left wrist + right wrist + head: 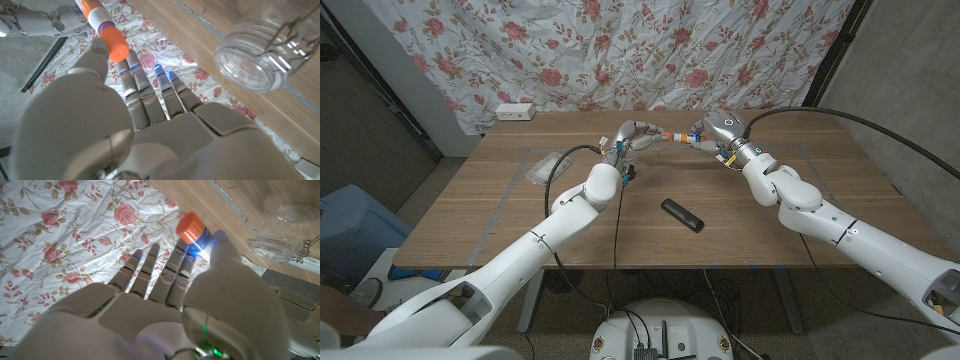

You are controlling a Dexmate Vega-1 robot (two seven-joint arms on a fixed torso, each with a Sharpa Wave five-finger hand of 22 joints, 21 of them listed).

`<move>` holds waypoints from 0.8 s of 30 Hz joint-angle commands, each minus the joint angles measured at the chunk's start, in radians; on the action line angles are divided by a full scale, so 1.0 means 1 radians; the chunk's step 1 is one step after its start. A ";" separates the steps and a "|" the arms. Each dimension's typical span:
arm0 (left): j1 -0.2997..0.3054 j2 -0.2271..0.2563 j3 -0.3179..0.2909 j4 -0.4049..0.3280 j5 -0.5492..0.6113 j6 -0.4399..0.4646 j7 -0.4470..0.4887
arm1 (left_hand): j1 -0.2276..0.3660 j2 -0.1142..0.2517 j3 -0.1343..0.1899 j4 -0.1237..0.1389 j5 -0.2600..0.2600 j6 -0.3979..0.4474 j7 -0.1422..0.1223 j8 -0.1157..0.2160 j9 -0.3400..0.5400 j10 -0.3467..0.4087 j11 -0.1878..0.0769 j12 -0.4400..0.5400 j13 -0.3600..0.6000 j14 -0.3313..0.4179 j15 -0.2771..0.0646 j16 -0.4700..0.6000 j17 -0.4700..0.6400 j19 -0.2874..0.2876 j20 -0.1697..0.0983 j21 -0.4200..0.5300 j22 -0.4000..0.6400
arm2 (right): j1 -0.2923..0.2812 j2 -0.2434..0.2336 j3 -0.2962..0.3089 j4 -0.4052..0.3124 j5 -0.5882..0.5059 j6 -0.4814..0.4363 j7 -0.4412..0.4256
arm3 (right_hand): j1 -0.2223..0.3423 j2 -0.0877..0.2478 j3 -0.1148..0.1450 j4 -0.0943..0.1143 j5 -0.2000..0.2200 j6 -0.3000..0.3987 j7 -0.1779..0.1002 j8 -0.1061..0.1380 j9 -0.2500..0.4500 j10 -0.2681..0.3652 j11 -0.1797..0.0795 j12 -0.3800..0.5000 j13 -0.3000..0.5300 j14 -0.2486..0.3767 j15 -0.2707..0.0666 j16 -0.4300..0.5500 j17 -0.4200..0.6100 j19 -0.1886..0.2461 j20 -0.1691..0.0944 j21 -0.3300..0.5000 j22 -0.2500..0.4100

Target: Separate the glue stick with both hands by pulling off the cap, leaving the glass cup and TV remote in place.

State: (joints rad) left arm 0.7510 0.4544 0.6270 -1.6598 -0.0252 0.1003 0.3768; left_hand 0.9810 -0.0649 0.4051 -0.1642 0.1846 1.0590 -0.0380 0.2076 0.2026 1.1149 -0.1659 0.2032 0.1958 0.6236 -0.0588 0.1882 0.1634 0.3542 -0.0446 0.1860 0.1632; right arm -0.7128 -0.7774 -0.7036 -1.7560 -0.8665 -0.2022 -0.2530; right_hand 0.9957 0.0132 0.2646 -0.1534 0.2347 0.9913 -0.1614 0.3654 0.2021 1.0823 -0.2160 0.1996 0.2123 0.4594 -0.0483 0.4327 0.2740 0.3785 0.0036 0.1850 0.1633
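Both hands meet above the far middle of the table and hold one glue stick between them. It is white with orange ends and still looks joined. My left hand pinches one orange end between thumb and fingers; a purple band sits just past it. My right hand pinches the other orange end against its thumb. The black TV remote lies on the table nearer to me, below the hands. The clear glass cup lies at the left of the table.
A white power strip sits at the table's far left corner. A floral cloth hangs behind the table. The glass cup has a wire clasp, and a clear lid lies beside it.
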 commanded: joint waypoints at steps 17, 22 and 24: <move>0.011 0.074 0.004 -0.123 0.027 0.128 -0.044 | -0.004 0.011 -0.009 0.001 0.004 -0.009 0.000 -0.002 0.004 0.031 -0.039 -0.005 0.004 0.007 -0.053 -0.005 0.000 -0.005 -0.053 -0.004 0.002 | -0.005 -0.046 0.026 0.003 0.026 -0.004 0.038 | 0.031 0.025 -0.001 0.003 -0.001 0.071 -0.067 0.002 0.003 -0.007 -0.001 0.000 0.001 0.012 -0.126 -0.007 -0.001 0.010 0.002 0.003 0.003; 0.006 0.094 0.012 -0.159 0.053 0.179 -0.051 | -0.005 0.011 -0.010 0.001 0.004 -0.009 0.000 -0.002 0.004 0.029 -0.039 -0.006 0.004 0.006 -0.054 -0.005 0.000 -0.005 -0.055 -0.004 0.002 | -0.006 -0.051 0.029 0.007 0.036 -0.002 0.047 | 0.030 0.026 -0.001 0.003 0.000 0.069 -0.067 0.001 0.003 -0.007 -0.001 0.000 0.001 0.013 -0.127 -0.007 -0.001 0.011 0.002 0.003 0.003; 0.003 0.105 0.016 -0.172 0.064 0.193 -0.058 | -0.006 0.011 -0.011 0.001 0.004 -0.010 0.001 -0.003 0.004 0.030 -0.039 -0.005 0.004 0.006 -0.054 -0.006 0.000 -0.006 -0.055 -0.004 0.002 | -0.005 -0.053 0.030 0.010 0.043 0.001 0.052 | 0.030 0.026 0.000 0.003 0.000 0.069 -0.067 0.001 0.003 -0.007 -0.001 0.001 0.001 0.015 -0.128 -0.007 -0.001 0.011 0.002 0.003 0.003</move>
State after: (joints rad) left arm 0.7603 0.5057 0.6260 -1.7465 -0.0021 0.2117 0.3395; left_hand 0.9750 -0.0590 0.3962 -0.1635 0.1846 1.0500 -0.0394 0.2041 0.2026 1.1108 -0.1700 0.1974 0.1988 0.6236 -0.0588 0.1848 0.1634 0.3542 -0.0446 0.1860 0.1632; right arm -0.7163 -0.8167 -0.6821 -1.7523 -0.8473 -0.2026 -0.2268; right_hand 0.9957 0.0133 0.2634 -0.1547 0.2311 0.9912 -0.1615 0.3663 0.2017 1.0785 -0.2199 0.2001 0.2121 0.4648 -0.0428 0.4287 0.2741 0.3822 0.0073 0.1851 0.1633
